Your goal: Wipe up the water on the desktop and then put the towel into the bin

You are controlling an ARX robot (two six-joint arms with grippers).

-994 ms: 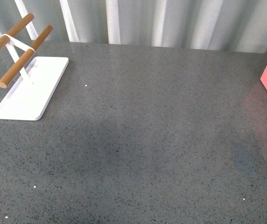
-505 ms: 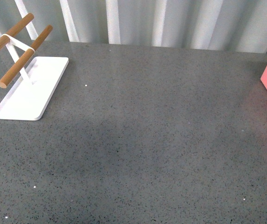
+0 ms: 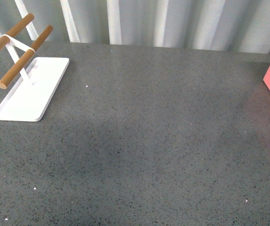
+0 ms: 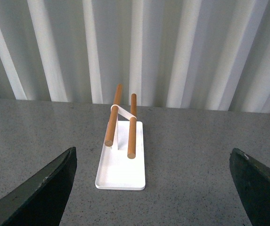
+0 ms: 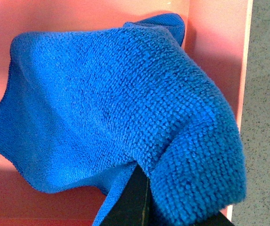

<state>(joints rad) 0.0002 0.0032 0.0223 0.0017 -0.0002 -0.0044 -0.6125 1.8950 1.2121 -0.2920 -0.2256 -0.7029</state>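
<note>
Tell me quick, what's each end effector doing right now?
Left end effector: open, holding nothing.
Right end effector: mostly hidden by the towel draped over it, above the bin; grip cannot be told.

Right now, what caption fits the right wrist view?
Blue microfibre towel draped over the right gripper's finger, hanging inside the pink bin.

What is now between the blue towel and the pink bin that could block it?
Nothing visible. In the right wrist view the towel hangs over the bin, draped on the right gripper's finger, with only pink floor beneath.

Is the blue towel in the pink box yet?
Over it, not dropped: the towel drapes on the right tool above the pink bin.
</note>
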